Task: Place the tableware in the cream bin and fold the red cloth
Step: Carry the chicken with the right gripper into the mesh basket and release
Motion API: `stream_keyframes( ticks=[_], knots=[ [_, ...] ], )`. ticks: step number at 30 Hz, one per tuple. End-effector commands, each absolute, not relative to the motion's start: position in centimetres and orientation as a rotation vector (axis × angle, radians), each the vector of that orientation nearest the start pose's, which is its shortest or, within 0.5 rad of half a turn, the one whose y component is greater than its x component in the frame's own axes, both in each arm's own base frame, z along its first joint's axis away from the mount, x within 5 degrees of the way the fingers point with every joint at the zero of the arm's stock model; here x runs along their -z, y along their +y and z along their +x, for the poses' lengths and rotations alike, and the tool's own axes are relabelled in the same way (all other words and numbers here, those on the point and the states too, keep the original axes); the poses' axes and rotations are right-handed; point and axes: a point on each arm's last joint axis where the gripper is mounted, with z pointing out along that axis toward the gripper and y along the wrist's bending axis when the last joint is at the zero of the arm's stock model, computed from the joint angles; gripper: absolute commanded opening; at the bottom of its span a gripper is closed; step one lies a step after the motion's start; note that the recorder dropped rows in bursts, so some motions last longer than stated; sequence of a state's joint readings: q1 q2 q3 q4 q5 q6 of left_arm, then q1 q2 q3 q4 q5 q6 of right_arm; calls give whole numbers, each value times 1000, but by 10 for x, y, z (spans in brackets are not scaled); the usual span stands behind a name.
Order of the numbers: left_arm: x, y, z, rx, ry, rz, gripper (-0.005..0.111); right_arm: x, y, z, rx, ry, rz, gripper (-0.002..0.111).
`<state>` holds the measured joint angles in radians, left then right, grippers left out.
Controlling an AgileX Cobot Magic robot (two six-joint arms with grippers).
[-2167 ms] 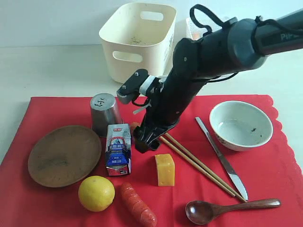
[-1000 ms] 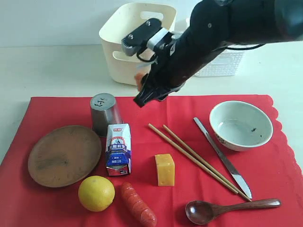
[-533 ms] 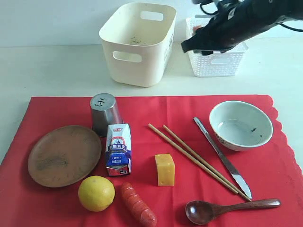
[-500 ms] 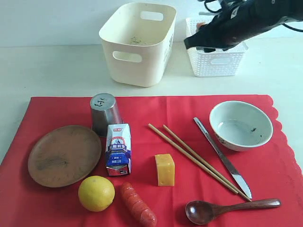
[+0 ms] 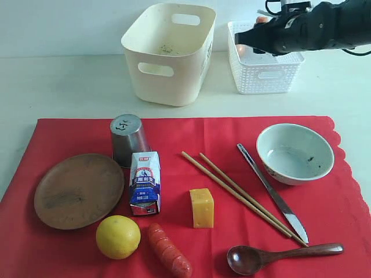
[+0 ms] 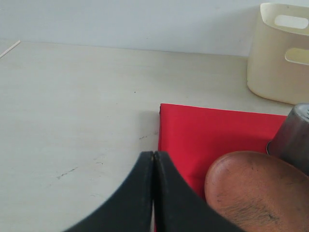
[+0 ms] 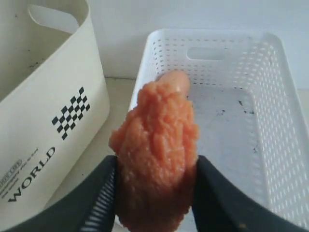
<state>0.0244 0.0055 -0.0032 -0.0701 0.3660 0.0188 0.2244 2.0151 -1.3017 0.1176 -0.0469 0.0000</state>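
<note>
The right gripper (image 5: 246, 40) is clamped on an orange lumpy piece of food (image 7: 154, 145), one finger on each side of it. It hangs over the white perforated plastic basket (image 5: 266, 78), which stands just beside the large cream plastic bin (image 5: 168, 75). Two seconds ago this arm was low, in front of the cream bin, among the things on the cloth. Then it rose in front of the bin. Now it is past the bin and above the basket.

The left gripper (image 6: 153, 159) has its fingers pressed together with nothing between them. It is well apart from the cream bin, above the bare table near a corner of the cloth.

The large bright red cloth (image 5: 232, 133) lies flat and unfolded in front of the cream bin. All the tableware lies on it, outside the bin and unmoved:
- round brown wooden plate (image 5: 79, 190)
- steel cup (image 5: 128, 139), mouth down
- pale green-white bowl (image 5: 294, 152)
- wooden chopsticks (image 5: 237, 194)
- steel knife (image 5: 271, 192)
- dark wooden spoon (image 5: 278, 255)
</note>
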Motion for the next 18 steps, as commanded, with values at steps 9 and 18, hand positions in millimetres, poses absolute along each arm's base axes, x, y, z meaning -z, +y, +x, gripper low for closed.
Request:
stream_keyframes(
  ticks=[9,18],
  knots=[
    [-181,-1,53,37,1836,-37,2,-173,104,465,-208,2125,-80,12],
    [-181,-1,53,37,1836,-37,2,-154,106,474,-212,2150,-62,63]
  ],
)
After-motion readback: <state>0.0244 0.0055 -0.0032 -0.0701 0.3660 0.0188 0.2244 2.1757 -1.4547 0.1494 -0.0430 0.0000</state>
